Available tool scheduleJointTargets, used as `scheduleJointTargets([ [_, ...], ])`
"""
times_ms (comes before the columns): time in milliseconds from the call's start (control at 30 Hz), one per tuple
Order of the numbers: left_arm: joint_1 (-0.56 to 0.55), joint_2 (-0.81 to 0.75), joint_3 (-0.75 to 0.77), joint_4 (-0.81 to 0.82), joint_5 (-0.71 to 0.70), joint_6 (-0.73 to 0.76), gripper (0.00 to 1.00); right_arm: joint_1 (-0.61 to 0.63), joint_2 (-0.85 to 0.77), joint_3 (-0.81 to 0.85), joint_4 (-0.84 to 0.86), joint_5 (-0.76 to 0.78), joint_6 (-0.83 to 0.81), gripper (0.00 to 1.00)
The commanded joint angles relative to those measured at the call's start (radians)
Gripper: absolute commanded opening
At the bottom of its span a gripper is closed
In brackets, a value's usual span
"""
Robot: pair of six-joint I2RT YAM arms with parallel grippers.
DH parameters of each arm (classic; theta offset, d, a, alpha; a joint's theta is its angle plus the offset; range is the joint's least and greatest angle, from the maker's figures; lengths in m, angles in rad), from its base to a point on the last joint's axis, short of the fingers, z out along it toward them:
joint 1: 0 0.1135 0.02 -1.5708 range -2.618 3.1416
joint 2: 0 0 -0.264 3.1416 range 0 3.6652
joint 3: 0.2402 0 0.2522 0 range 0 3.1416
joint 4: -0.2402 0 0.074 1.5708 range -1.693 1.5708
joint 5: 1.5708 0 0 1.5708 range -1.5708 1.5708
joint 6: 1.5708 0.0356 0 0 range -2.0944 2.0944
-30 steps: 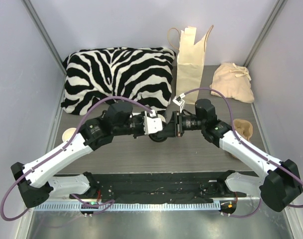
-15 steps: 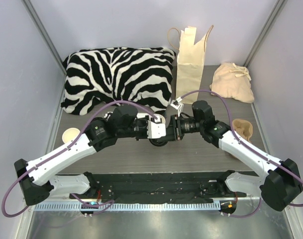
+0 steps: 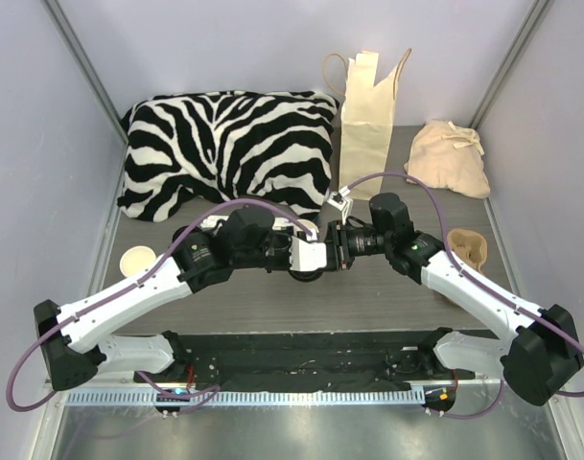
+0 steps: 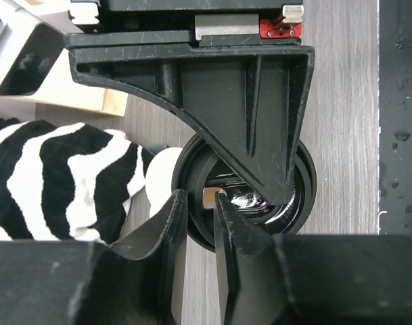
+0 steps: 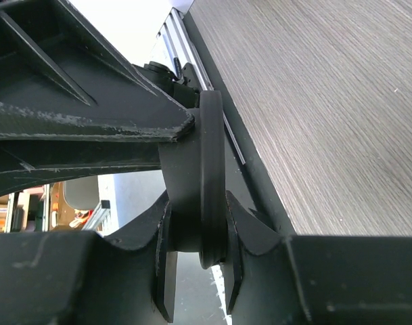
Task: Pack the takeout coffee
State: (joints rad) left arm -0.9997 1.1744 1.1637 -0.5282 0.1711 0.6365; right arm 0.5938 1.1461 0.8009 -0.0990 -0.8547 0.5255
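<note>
The flat black lid (image 3: 304,272) is held roughly level above the middle of the table. My right gripper (image 3: 327,255) is shut on its rim, and in the right wrist view the lid (image 5: 210,169) stands edge-on between my right gripper's (image 5: 199,227) pads. My left gripper (image 4: 200,203) comes from the other side, its jaws narrow and closing across the lid's (image 4: 297,196) rim, one finger outside and one inside. The cup carrier, brown cardboard, sits at the right behind my right forearm, with no gripper near it.
A brown cup with a pale top (image 3: 136,259) stands at the left beside my left arm. A zebra-striped cushion (image 3: 224,144), an upright paper bag (image 3: 366,125) and a beige cloth pouch (image 3: 450,158) line the back. A white round thing (image 4: 158,179) shows partly behind the lid.
My left arm has moved slightly rightward, its fingers straddling the lid's rim, and its jaws have narrowed a little. My right gripper shifted slightly left, holding the lid throughout.
</note>
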Motion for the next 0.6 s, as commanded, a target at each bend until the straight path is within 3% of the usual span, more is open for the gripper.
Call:
scheduleJointTargets([
  [0, -0.004, 0.013, 0.002, 0.011, -0.042, 0.008, 0.23, 0.006, -0.003, 0.050, 0.044, -0.023, -0.021, 0.01],
  [167, -0.004, 0.024, 0.011, 0.010, -0.033, -0.014, 0.17, 0.020, 0.003, 0.058, 0.033, -0.024, -0.036, 0.01],
  [267, -0.004, 0.036, 0.024, -0.003, -0.031, -0.046, 0.04, 0.020, 0.009, 0.070, 0.031, -0.021, -0.042, 0.01],
  [333, 0.001, 0.051, 0.042, -0.029, -0.039, -0.090, 0.00, 0.015, 0.017, 0.087, 0.012, 0.006, -0.054, 0.16],
  [367, 0.006, 0.073, 0.053, -0.039, -0.050, -0.110, 0.00, 0.006, 0.018, 0.101, -0.002, 0.022, -0.056, 0.28],
  [400, 0.028, 0.085, 0.065, -0.067, -0.062, -0.165, 0.00, -0.011, 0.035, 0.107, -0.031, 0.035, -0.055, 0.48],
  [433, 0.047, 0.096, 0.091, -0.079, -0.064, -0.193, 0.00, -0.061, 0.047, 0.116, -0.047, 0.043, -0.032, 0.57],
  [500, 0.110, 0.137, 0.112, -0.104, -0.077, -0.260, 0.00, -0.126, 0.095, 0.138, -0.076, 0.034, 0.013, 0.71],
  [567, 0.144, 0.187, 0.154, -0.114, -0.117, -0.354, 0.00, -0.222, 0.124, 0.162, -0.090, 0.010, 0.057, 0.74],
])
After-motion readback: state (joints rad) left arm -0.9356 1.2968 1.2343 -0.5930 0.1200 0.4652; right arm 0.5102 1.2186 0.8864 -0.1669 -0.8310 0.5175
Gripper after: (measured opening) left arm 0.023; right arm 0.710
